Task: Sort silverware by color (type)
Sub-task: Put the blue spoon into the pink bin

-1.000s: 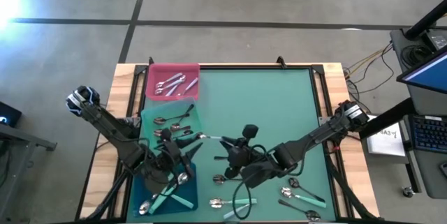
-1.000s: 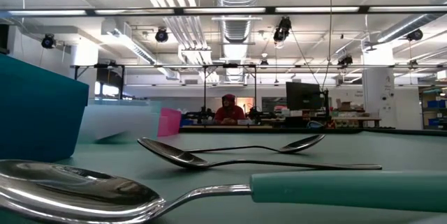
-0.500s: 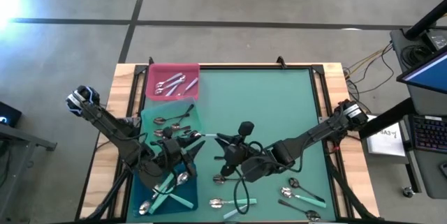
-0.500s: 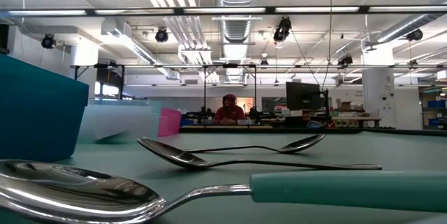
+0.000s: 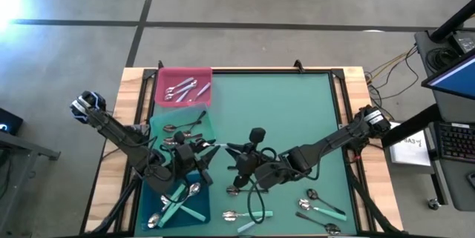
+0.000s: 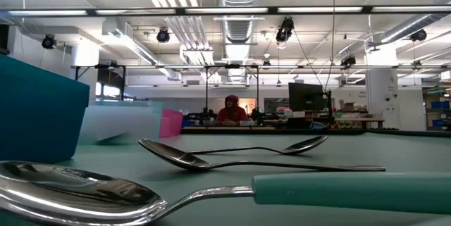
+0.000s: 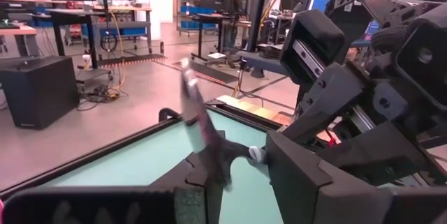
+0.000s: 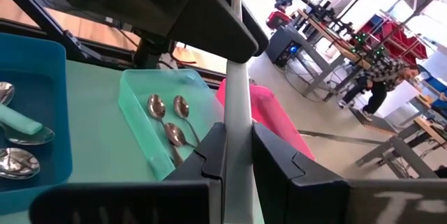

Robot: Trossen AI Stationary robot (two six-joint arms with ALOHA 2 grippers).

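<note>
Wide green-topped bench, with three trays down its left side: pink tray farthest back, green tray in the middle, blue tray nearest the front. Pale-handled pieces of the silverware in the pink one, dark-handled spoons in the green, mint-handled spoons in the blue. Two dark arms reaching in toward the middle. Left gripper raised over the near edge of the green tray; right gripper just beside it, above the open mat. One spoon bridging the gap between them, off the bench. Right jaws pressed onto its pale handle; left jaws part open at the other end of the same spoon, though blurred in the left wrist view. More loose spoons lying on the mat near the front edge, well apart from the trays.
</note>
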